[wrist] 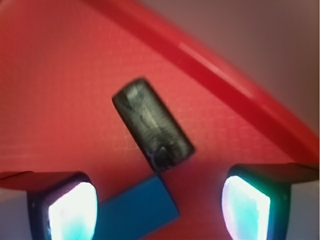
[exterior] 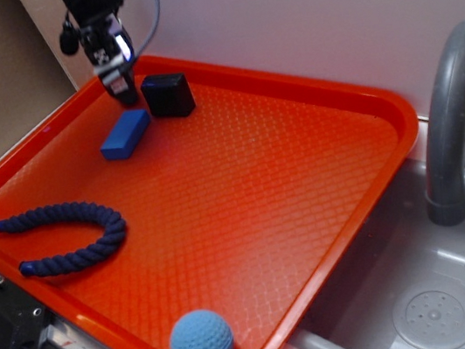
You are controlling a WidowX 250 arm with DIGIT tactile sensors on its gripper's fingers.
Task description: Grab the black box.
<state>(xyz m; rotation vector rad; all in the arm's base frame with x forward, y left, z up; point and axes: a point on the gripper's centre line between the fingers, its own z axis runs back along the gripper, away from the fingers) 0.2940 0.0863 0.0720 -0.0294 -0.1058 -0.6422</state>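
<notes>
Plastic, rope and foam-like surfaces on a textured tray.

The tray [exterior: 312, 117] reads as orange-red plastic, glossy along its raised rim, with a fine diamond grid embossed across the floor. The black box [exterior: 168, 95] is matt with little sheen; in the wrist view its top [wrist: 152, 124] shows fine ridged lines. The blue block [exterior: 125, 135] looks smooth and matt. The rope [exterior: 70, 236] is dark blue twisted cord, rough and fibrous. The ball [exterior: 201, 341] is light blue, dimpled, matt. The faucet [exterior: 454, 117] is grey with a smooth satin finish; the sink [exterior: 462, 280] is dull grey, faintly reflective.
</notes>
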